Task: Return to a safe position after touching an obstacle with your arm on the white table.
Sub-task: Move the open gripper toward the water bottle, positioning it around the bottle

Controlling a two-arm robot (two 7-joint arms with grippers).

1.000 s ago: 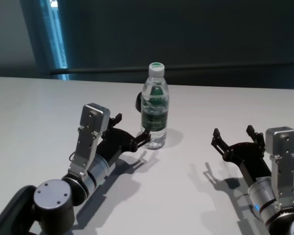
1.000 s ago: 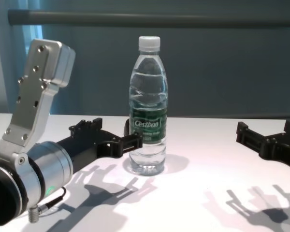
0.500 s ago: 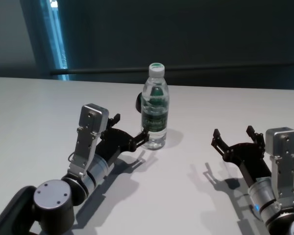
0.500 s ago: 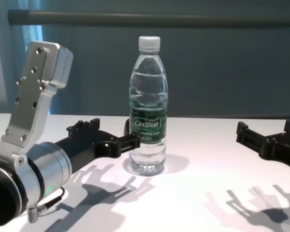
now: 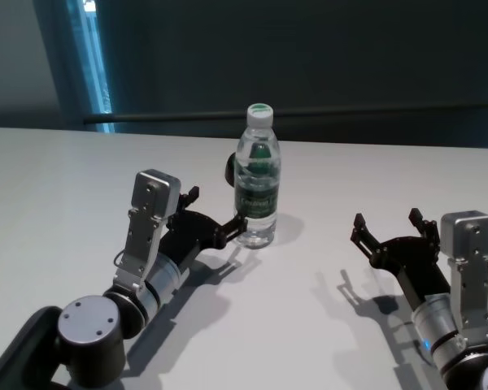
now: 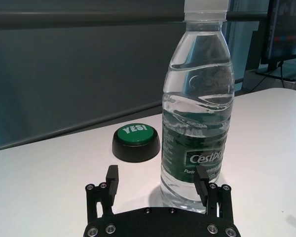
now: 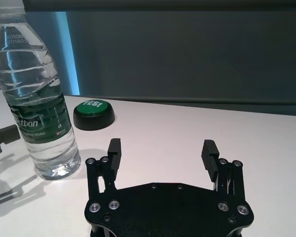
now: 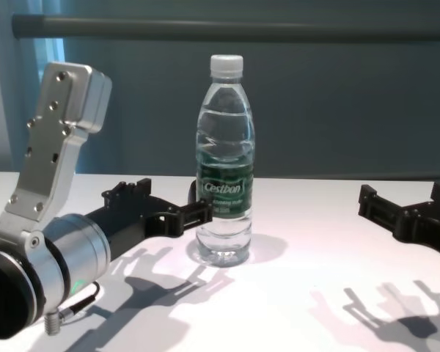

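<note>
Bottle [image 5: 257,177] stands upright mid-table [image 5: 325,325], my left gripper [image 5: 215,221] spread wide, one finger against its lower side. Pull back crooked and I reckon it tips. One bottle, one green button [image 6: 136,142] behind it. Right gripper [image 5: 392,231] idles wide open, well apart.

Two robot arms with silver cylindrical wrists, boxy silver screw-studded camera housings and black two-fingered left gripper [image 5: 215,218] and right gripper [image 5: 390,231] studded with small silver bolts.
</note>
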